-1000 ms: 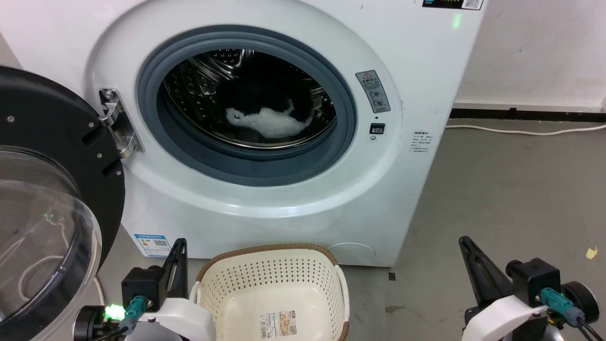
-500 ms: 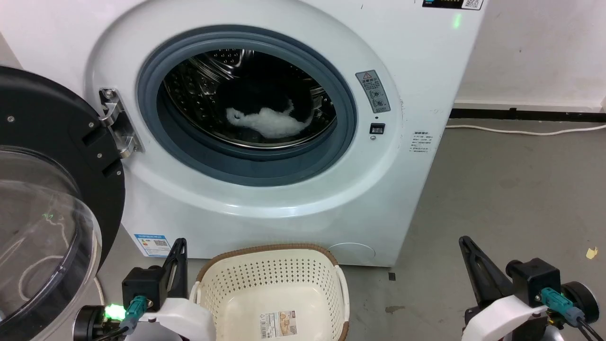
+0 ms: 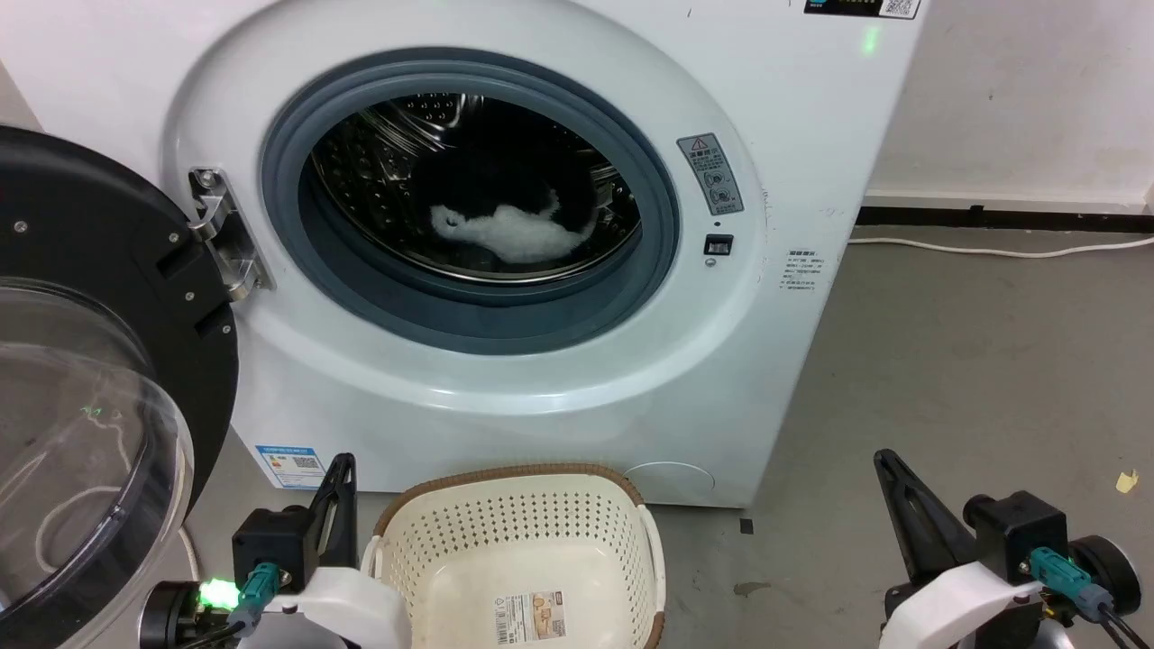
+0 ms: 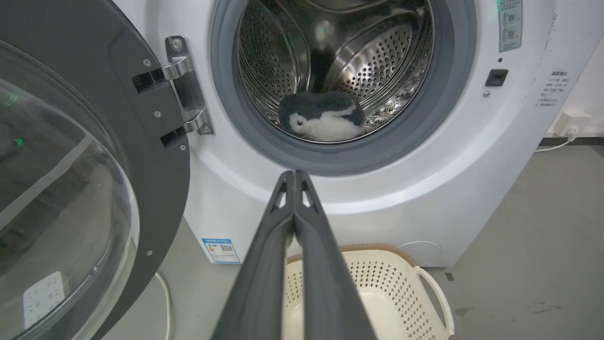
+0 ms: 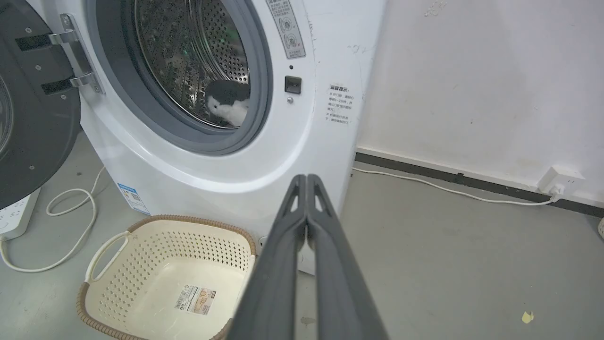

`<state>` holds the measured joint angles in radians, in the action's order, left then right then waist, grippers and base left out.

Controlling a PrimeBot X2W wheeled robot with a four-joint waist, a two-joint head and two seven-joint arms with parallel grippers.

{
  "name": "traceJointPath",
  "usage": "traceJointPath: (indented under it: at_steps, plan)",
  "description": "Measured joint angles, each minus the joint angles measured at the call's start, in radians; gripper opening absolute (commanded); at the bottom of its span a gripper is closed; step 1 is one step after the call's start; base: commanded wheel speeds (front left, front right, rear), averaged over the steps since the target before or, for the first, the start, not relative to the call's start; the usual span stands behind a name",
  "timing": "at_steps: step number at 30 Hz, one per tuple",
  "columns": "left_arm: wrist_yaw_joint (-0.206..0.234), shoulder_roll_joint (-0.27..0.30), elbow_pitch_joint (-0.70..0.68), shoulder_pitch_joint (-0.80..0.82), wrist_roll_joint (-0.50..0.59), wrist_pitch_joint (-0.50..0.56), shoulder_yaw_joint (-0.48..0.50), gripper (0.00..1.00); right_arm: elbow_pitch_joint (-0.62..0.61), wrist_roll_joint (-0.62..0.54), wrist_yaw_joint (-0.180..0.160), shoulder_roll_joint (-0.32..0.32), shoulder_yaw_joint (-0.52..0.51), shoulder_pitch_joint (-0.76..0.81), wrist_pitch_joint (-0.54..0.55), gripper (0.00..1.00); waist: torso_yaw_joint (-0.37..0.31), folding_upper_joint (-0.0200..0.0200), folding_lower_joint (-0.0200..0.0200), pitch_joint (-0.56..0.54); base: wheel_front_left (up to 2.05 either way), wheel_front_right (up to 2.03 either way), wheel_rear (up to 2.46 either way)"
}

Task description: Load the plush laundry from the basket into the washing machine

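Plush laundry [image 3: 505, 230] lies already inside the washing machine [image 3: 793, 135], low in the steel drum [image 3: 379, 171], at about 6 o'clock of the round opening and behind the grey seal.

It looks soft, light and easy to squash, so I judge that it is not fragile. The long fur can slide between thin fingers. If you must take it again, bite deep into the thick middle of the lump, where the black fur meets the white patch, and not into a loose tuft at the edge.

In the head view the basket [image 3: 518, 471] stands on the floor at 6 o'clock, just before the machine. It holds no laundry, and you can see the label on its bare bottom. The open door [image 3: 90, 270] hangs at 9 o'clock.

Your left tool [image 4: 294, 175] is at 7 o'clock of the head view and your right tool [image 5: 306, 178] is at 5 o'clock. Each has its two fingers pressed together and pinches nothing.

By count you have one plush lump, one basket, one washing machine with one door, and two tools. To my judgement the loading is done.
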<state>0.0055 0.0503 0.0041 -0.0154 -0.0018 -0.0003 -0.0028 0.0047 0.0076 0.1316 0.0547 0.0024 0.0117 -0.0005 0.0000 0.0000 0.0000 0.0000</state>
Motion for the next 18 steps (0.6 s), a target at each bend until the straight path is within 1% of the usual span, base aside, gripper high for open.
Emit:
traceJointPath:
  at_steps: [18]
  plan:
    - [0.0, 0.0, 0.0, 0.0, 0.0, 0.0, 0.0, 0.0, 0.0, 0.0, 0.0, 0.0, 0.0, 0.0, 0.0, 0.0, 0.0, 0.0, 0.0, 0.0, 0.0, 0.0, 0.0]
